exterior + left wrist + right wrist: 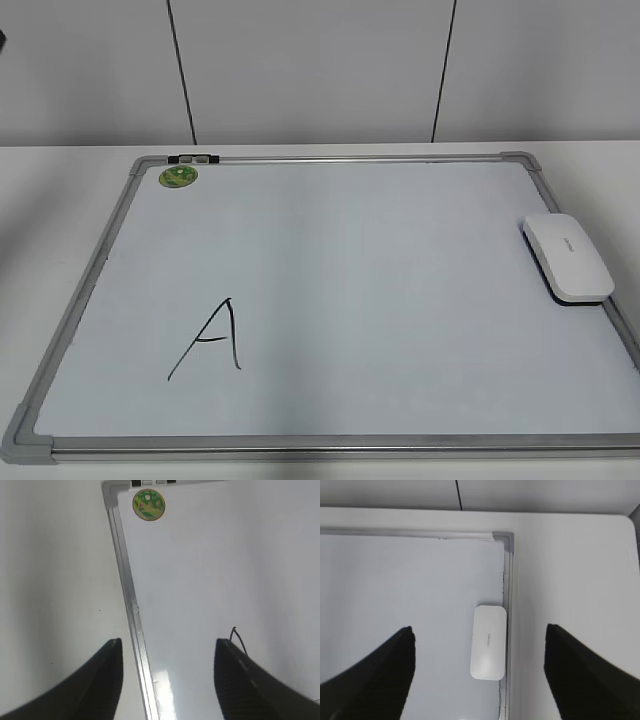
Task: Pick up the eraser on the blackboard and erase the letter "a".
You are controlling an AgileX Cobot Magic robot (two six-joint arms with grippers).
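The blackboard [350, 250] is a white dry-erase board with a silver frame, lying flat on the table. The white eraser [566, 256] lies on the board against its right frame. A large angular capital "A" [212, 340] is drawn at the lower left; no small lowercase "a" shows in any view. Neither gripper shows in the exterior view. My right gripper [480, 630] is open and empty, hovering above the eraser [488, 642]. My left gripper [168, 645] is open and empty above the board's left frame [131, 605].
A round green sticker [178, 177] sits at the board's far left corner and also shows in the left wrist view [148, 504]. The white table [60, 200] surrounds the board. A wall with dark seams stands behind.
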